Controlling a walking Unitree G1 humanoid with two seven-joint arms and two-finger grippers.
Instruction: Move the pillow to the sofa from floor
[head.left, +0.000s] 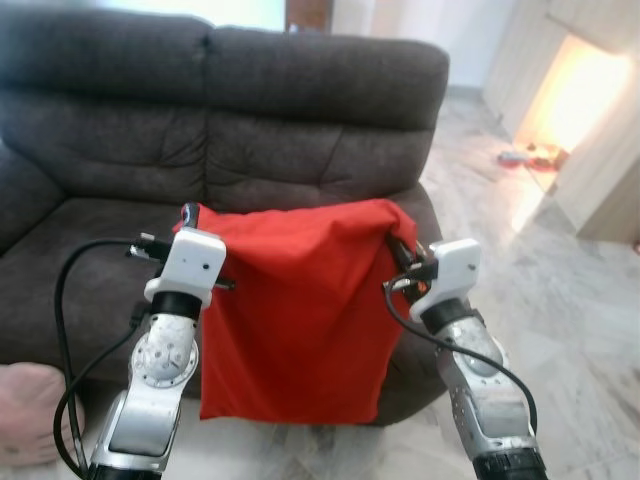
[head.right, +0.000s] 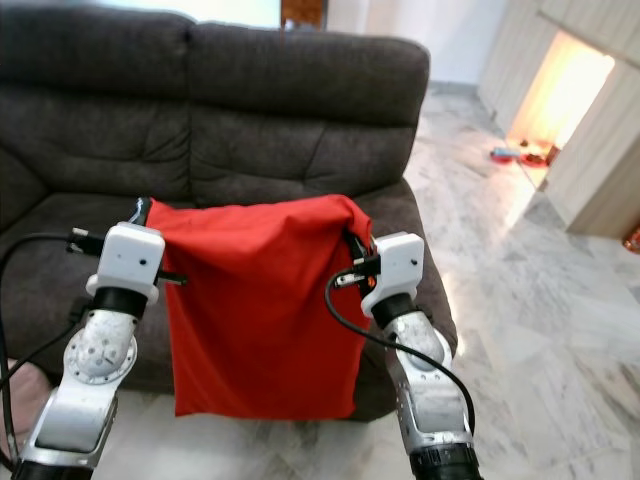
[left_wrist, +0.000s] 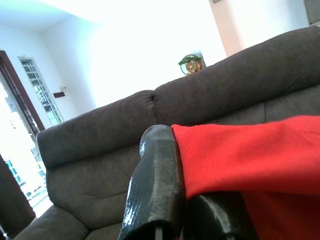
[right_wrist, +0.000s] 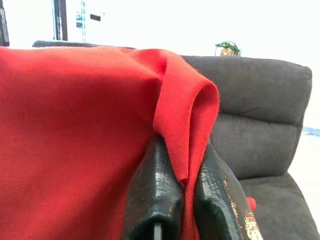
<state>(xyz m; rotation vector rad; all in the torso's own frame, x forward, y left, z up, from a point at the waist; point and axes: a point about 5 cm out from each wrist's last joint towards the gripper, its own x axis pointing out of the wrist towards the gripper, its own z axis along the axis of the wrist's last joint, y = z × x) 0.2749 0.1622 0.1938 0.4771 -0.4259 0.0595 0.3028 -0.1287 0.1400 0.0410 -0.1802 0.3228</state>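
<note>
Red fabric hangs flat in front of a dark grey-brown sofa (head.left: 300, 110): this is the pillow (head.left: 295, 310), held up by its two top corners, its lower edge dangling near the sofa's front and above the pale marble floor (head.left: 590, 330). The left gripper (head.left: 187, 215) pinches the top left corner and the right gripper (head.left: 400, 245) pinches the top right corner, both silver arms raised before the seat.

From the head cameras the grippers' fingers are mostly hidden behind white wrist housings. The left wrist view shows what they cannot: two black fingers (left_wrist: 155, 190) closed tight with the red cloth's edge squeezed between them, the sofa back behind. The right wrist view shows its black fingers (right_wrist: 160, 195) clamped together on a folded ridge of red cloth. Both wrist views also catch a small green plant (right_wrist: 227, 49) beyond the sofa back.

A pinkish soft object (head.left: 25, 410) lies on the floor at lower left.
</note>
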